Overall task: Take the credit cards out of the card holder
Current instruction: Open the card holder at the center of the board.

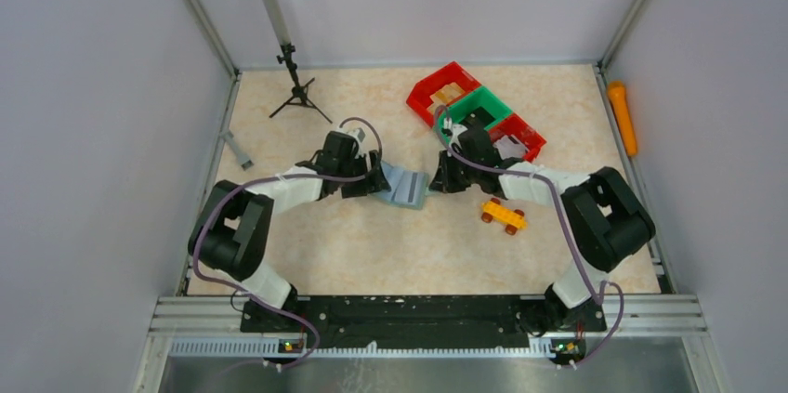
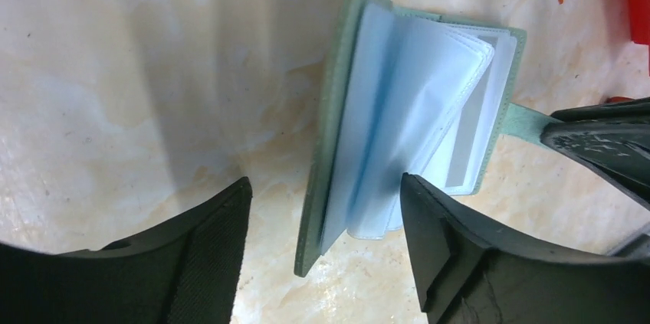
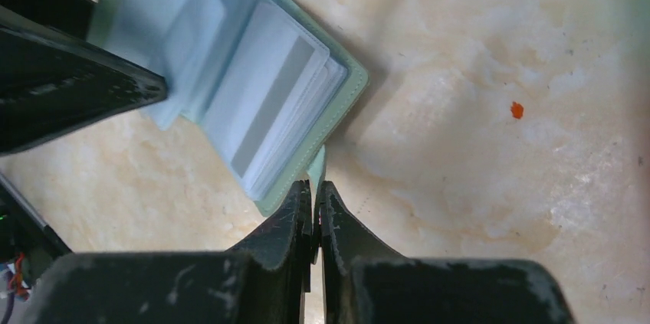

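Card holder [image 1: 406, 187] lies open mid-table, between my two grippers, with its sleeves fanned up. Credit cards [image 3: 270, 106] are in the sleeves, one pale with a grey stripe showing. My right gripper [image 3: 316, 192] is pinched on the tab [image 3: 320, 163]. My left gripper [image 2: 323, 186] is spread wide and straddles the holder's near end. It's the arm closer to the sleeves; contact unclear.
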### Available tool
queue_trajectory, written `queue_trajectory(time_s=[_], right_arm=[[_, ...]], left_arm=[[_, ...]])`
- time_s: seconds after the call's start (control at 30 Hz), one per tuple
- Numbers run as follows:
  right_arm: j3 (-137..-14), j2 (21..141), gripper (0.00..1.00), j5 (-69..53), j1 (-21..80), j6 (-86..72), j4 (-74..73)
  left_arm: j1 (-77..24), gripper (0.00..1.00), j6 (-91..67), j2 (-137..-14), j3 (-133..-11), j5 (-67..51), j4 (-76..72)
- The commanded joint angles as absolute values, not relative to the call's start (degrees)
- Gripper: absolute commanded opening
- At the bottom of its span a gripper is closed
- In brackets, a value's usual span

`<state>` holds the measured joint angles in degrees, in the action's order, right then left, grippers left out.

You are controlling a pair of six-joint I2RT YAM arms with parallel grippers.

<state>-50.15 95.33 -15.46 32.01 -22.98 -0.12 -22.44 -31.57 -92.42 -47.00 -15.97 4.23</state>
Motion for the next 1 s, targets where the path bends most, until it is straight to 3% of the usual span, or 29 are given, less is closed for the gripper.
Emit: queue_trajectory(time_s=[0.0, 0.2, 0.43, 0.7, 0.97], right_arm=[[-49.5, 92.0, 0.00, -18.9, 31.7, -21.9, 5.1], [-49.0, 91.7, 0.00, -21.0, 31.7, -22.1, 6.5], [-49.0, 92.4, 0.00, -23.2, 31.7, -22.4, 7.4], [-48.4, 91.9, 0.00, -25.6, 31.7, -22.9, 9.4], [-47.7, 90.9, 0.00, -25.7, 31.7, -23.0, 10.3]], left_arm=[[-23.7, 0.78, -29.0, -89.2, -48.9, -8.7, 8.2], [-23.8, 0.99, -28.9, -85.7, -44.9, -17.5, 0.6], [-25.0, 0.99, -27.7, -86.6, -45.4, -20.4, -1.6], [-33.9, 0.99, -22.5, -89.4, -52.2, -2.6, 9.3], [-36.4, 0.99, -21.3, -94.7, -57.0, 3.6, 15.3]])
